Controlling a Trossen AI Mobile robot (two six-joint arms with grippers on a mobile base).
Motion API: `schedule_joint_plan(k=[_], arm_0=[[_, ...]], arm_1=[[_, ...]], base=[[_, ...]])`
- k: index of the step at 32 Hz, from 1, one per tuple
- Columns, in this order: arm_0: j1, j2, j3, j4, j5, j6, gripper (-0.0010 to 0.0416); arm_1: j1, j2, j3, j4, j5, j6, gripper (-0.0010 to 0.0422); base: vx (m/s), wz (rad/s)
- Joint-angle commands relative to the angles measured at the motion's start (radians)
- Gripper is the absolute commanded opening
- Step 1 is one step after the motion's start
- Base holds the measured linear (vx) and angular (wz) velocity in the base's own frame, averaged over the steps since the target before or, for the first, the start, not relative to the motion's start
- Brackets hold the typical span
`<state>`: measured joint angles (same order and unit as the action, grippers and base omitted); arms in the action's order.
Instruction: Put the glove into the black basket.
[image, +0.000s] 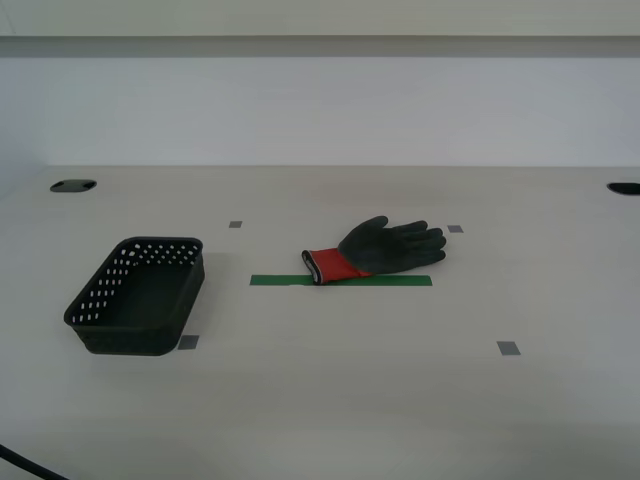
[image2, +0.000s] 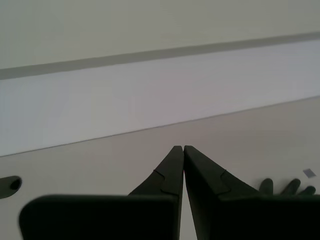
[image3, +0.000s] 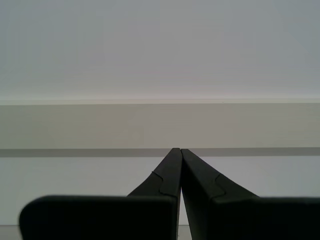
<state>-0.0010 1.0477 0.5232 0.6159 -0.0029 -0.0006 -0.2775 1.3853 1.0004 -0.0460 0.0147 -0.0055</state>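
My second gripper (image2: 179, 148) has its jaws pressed together on nothing, tips meeting in a point. Just past those tips and off to one side, the dark fingertips of the glove (image2: 287, 186) peek over the jaw's edge, lying on the pale table (image2: 100, 165). So the glove is ahead of this gripper, below it and not touched. Further out, a dark oval cable hole (image2: 12, 184) sits in the tabletop, and beyond it the white wall.

My first gripper (image3: 176, 151) is likewise closed and empty. Nothing lies near its tips. It looks only at the wall, so glove and basket are both outside its sight.

In the exterior view no arm shows. The glove (image: 380, 250) lies flat with its red cuff on a green tape strip (image: 340, 280). The black basket (image: 138, 295) stands empty, well apart from it toward the exterior view's left.

I judge the task not yet begun: the reach toward the glove is the step in hand. The next move calls for opening my second gripper's jaws, lowering over the glove, then closing on it
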Motion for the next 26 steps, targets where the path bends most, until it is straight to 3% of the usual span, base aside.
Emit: schedule_joint_plan(k=[1,6,17,20,22,26], arm_0=[[0.001,0.0,0.001,0.003,0.0,0.0,0.0001],[0.001,0.0,0.001,0.002,0.0,0.0,0.0001],[0.001,0.0,0.001,0.002,0.0,0.0,0.0001],[0.001,0.0,0.001,0.003,0.0,0.0,0.0001],[0.001,0.0,0.001,0.002,0.0,0.0,0.0001],[0.001,0.0,0.001,0.002,0.0,0.0,0.0001]], arm_1=[[-0.062,0.139,0.103,-0.037,0.003,0.051,0.0],[-0.125,0.305,0.224,-0.046,0.003,0.088,0.0],[-0.206,0.707,0.601,-0.27,0.007,0.132,0.0],[-0.221,0.785,0.658,-0.273,0.056,0.13,0.0],[-0.236,0.856,0.711,-0.291,0.124,0.116,0.0],[-0.261,0.951,0.797,-0.354,0.134,0.109,0.0]], base=[[0.0,0.0],[0.0,0.0],[0.0,0.0],[0.0,0.0],[0.0,0.0],[0.0,0.0]])
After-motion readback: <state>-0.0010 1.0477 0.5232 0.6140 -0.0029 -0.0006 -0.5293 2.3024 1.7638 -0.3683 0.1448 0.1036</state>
